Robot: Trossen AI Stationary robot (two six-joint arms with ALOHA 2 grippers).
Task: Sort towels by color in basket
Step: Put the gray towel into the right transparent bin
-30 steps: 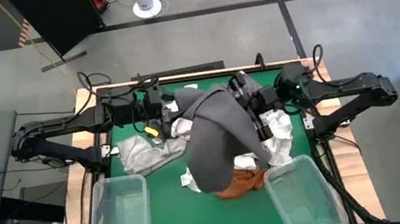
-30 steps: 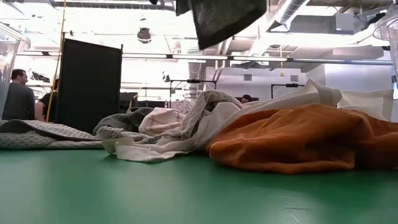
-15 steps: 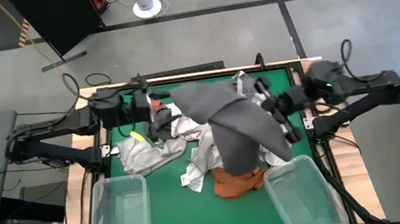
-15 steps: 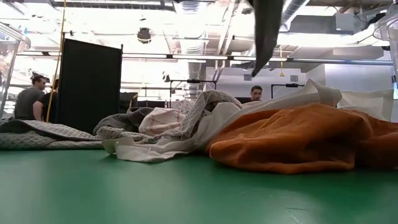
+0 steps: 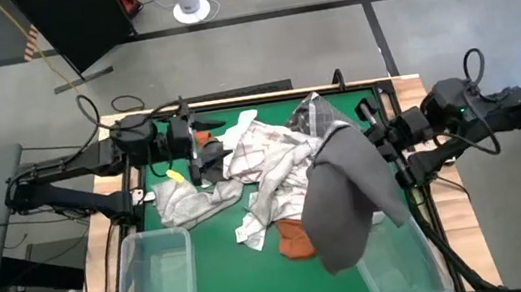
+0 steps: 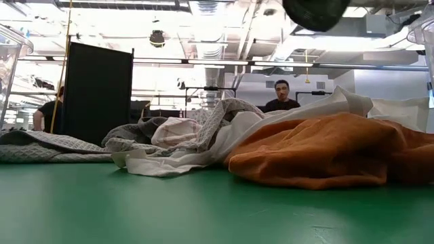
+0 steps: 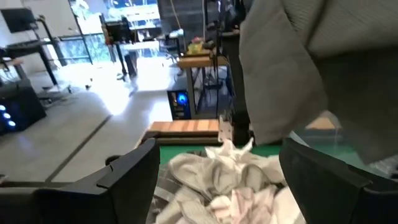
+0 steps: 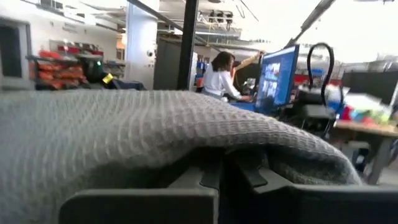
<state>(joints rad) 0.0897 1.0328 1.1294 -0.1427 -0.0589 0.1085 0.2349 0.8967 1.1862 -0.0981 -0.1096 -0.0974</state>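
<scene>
My right gripper (image 5: 379,142) is at the table's right edge, shut on a dark grey towel (image 5: 343,201) that hangs over the right clear bin (image 5: 403,268). The towel's lower end (image 6: 315,12) shows high in the low view. On the green table lies a pile: a white-and-grey checked towel (image 5: 272,159), a pale towel (image 5: 182,202) and a rust orange towel (image 5: 296,240) (image 6: 325,149). My left gripper (image 5: 204,158) (image 7: 227,186) is open at the pile's left side, its fingers spread above white cloth (image 7: 230,180), touching nothing I can see. My right gripper (image 8: 224,168) is shut on the dark grey towel. The cloth (image 8: 155,137) drapes over the fingers and hides the place of contact, so which part it has cannot be told. The fingers come from the table's right side. The towel hangs below them, slack and lifted clear of table and pile.
A second clear bin (image 5: 157,281) stands at the near left corner. A wooden rim (image 5: 264,97) borders the green table. People sit and stand in the room beyond the far edge (image 6: 279,95). Bare green surface lies between the two bins (image 5: 269,286).
My right gripper has moved toward the table's right edge, carrying the dark grey towel. The towel has swung from over the pile's middle to above the right bin, uncovering the checked towel, and its lower end has risen in the low view.
</scene>
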